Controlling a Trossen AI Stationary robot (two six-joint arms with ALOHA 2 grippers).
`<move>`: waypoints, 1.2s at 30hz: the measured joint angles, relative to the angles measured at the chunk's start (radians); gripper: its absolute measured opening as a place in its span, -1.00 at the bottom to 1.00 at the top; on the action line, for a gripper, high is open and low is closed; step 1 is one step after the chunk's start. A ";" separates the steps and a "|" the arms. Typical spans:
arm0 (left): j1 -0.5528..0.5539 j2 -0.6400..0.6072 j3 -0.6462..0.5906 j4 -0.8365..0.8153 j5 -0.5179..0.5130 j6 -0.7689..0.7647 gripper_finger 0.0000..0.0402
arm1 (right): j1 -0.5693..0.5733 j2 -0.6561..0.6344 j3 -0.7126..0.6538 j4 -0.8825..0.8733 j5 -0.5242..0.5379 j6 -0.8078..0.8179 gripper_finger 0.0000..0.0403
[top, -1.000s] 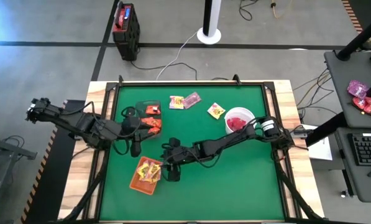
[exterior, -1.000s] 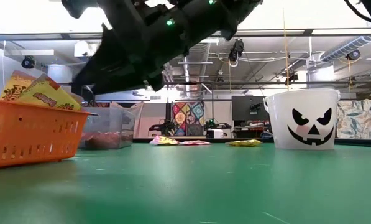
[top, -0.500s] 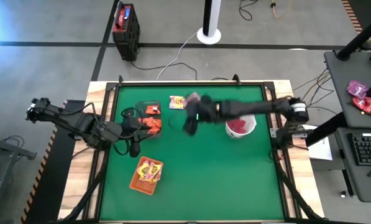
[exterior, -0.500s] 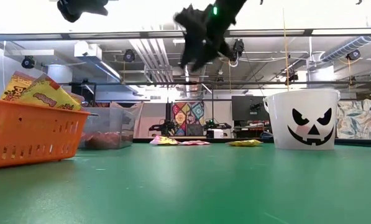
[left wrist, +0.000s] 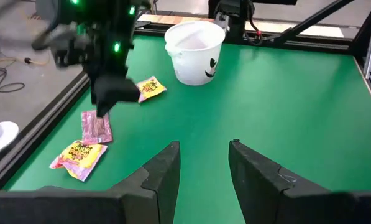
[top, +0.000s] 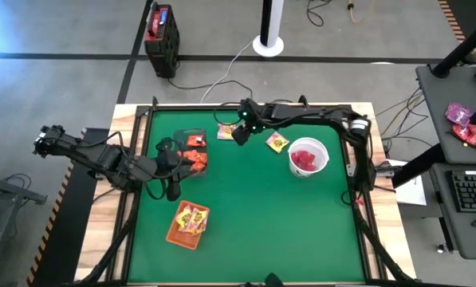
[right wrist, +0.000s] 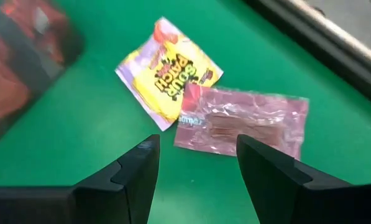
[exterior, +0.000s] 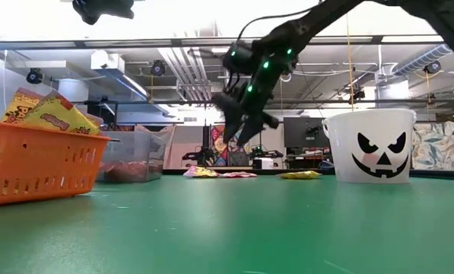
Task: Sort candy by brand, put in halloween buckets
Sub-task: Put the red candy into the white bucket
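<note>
Pink and yellow candy packets (right wrist: 201,102) are seen lying side by side on the green counter (top: 253,207) near its far edge, just below the right gripper (top: 239,134), whose fingers are spread wide and empty above them. Nearby stands the white bucket (top: 308,157); the dark tub (top: 191,150) is beside the left gripper (top: 172,191), parted and empty; the orange tray (top: 187,225) sits nearer.

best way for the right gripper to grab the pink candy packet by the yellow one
Come straight down on the pink packet with the open right gripper and pinch across its short width at the end away from the yellow packet. It lies flat on the green mat, and its near end seems to overlap the yellow packet's edge, so the far end looks likeliest to lift alone.
</note>
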 joint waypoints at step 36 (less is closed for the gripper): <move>-0.001 0.000 0.000 -0.004 -0.050 0.056 -0.40 | -0.033 0.435 0.518 -0.464 0.000 -0.519 -0.71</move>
